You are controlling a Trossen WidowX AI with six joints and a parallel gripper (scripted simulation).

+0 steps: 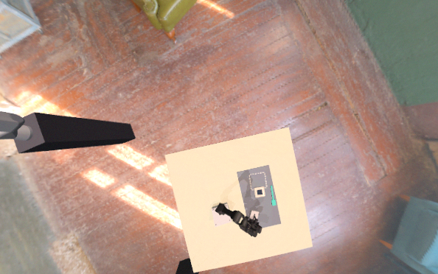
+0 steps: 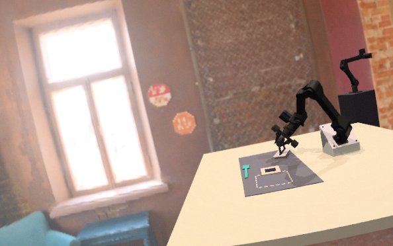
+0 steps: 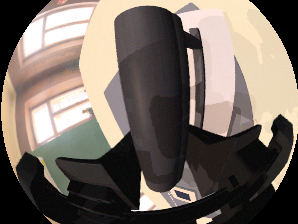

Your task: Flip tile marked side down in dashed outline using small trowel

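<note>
The trowel [image 3: 150, 75] [image 1: 254, 213] [image 2: 286, 153] has a thick black handle and a pale pinkish flat blade [image 3: 217, 65] at the mat's end nearest the arm base. My gripper [image 1: 255, 220] [image 2: 281, 151] [image 3: 157, 125] is shut on the handle, low over the mat. The cream tile [image 1: 259, 188] [image 2: 263, 172] [image 3: 183, 194] lies flat with its dark square mark up. It is beside the dashed outline [image 1: 250, 180] [image 2: 256, 182], at the edge nearer the gripper. Whether the blade touches the mat [image 1: 272, 217] [image 2: 249, 192] is hard to tell.
A green T-shaped tool [image 1: 272, 192] [image 2: 246, 171] lies on the mat along its long edge, beside the tile. The arm's slanted base [image 1: 217, 219] [image 2: 334, 150] stands on the table [image 1: 206, 177] [image 2: 212, 211], off the mat. A second arm on a dark pedestal stands beyond the table.
</note>
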